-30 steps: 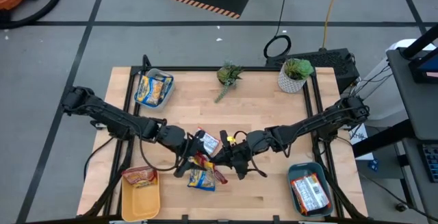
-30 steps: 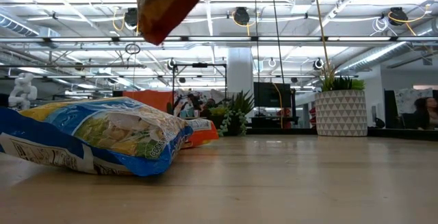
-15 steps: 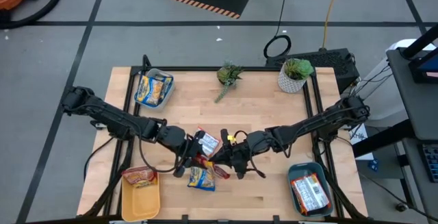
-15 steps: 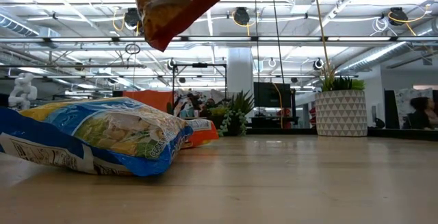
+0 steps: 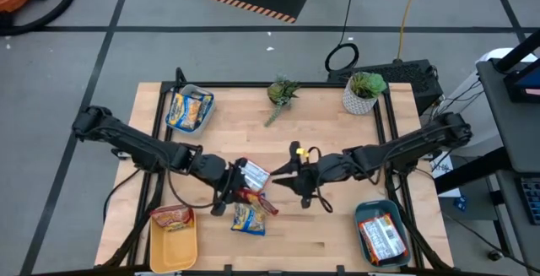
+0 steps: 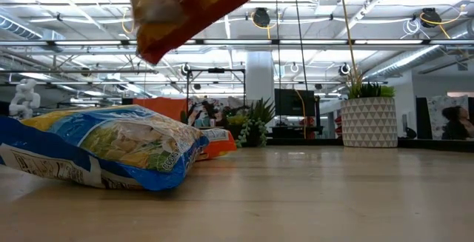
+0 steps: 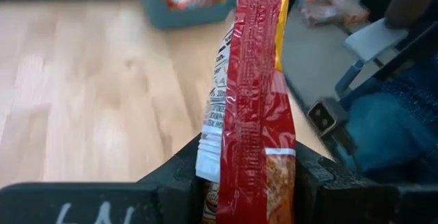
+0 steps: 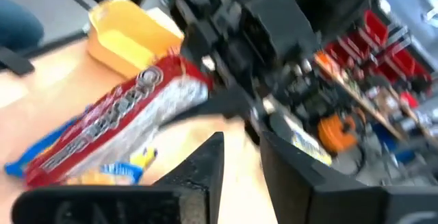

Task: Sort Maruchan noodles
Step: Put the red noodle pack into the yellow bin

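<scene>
1. Left gripper [image 5: 239, 193] clamped on a red-and-yellow packet [image 5: 251, 197], edge-on between the two fingers [image 7: 171, 183] in the left wrist view; packet held clear of the table [image 5: 337, 234], seen from below in the low view as a tilted slab [image 6: 181, 9] near the ceiling lights.
2. Right gripper [image 5: 281, 172] just beside that packet, mid-table; fingers parted a little in the right wrist view, nothing between them. Looks like a hand-off just completed, judged only from the closeness of the two grippers.
3. White-and-red packet [image 5: 253, 175] close by the left gripper tip; touching or not, cannot tell.
4. Blue-and-yellow packet [image 5: 249, 218] flat on the wood, just in front of the left gripper, unsorted.
5. Sorting by colour, apparently: grey bin [image 5: 205, 112] at the far left corner with blue-and-yellow packets, yellow bin [image 5: 173, 255] near left with an orange-red one, teal bin [image 5: 361, 212] near right with white-and-red ones.
6. Likely destination for the held packet: yellow bin, same side as the left arm.
7. Two potted plants [image 5: 364, 90] along the far edge, out of the work path.
</scene>
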You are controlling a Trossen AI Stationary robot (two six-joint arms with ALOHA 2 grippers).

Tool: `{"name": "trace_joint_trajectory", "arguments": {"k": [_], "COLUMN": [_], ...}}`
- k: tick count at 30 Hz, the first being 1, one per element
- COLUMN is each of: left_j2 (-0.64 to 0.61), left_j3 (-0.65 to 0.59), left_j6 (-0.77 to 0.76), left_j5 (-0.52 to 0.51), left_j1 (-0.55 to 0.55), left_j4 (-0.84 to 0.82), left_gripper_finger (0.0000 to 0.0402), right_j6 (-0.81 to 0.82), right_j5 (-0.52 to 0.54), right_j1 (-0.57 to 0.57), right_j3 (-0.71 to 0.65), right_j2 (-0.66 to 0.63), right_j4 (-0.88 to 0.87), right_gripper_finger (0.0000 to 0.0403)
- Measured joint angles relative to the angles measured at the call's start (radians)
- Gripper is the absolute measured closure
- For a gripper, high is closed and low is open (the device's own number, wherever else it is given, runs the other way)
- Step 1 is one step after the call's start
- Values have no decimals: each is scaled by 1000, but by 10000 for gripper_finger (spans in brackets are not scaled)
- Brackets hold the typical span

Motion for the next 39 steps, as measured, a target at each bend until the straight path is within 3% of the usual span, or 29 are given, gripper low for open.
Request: {"name": "trace_joint_trajectory", "arguments": {"k": [4, 15, 30, 39], "left_j2": [-66, -214, -341, -346], "left_j3": [-1, 0, 0, 0], "left_j6": [-69, -295, -708, -961], "left_j5": [-28, -163, -135, -145], "left_j1": [-17, -160, -389, -569], "left_j4": [-100, -403, -568, -675], "left_gripper_finger": [275, 275, 275, 275], "right_j6": [38, 125, 170, 178], "right_j5": [67, 64, 62, 62], "right_j1": [7, 10, 11, 11], "right_j3": [0, 0, 0, 0], "right_j2": [-41, -90, -89, -89], "right_j4": [-105, -267, -325, -335], "right_gripper_finger": [308, 309, 309, 309]}}
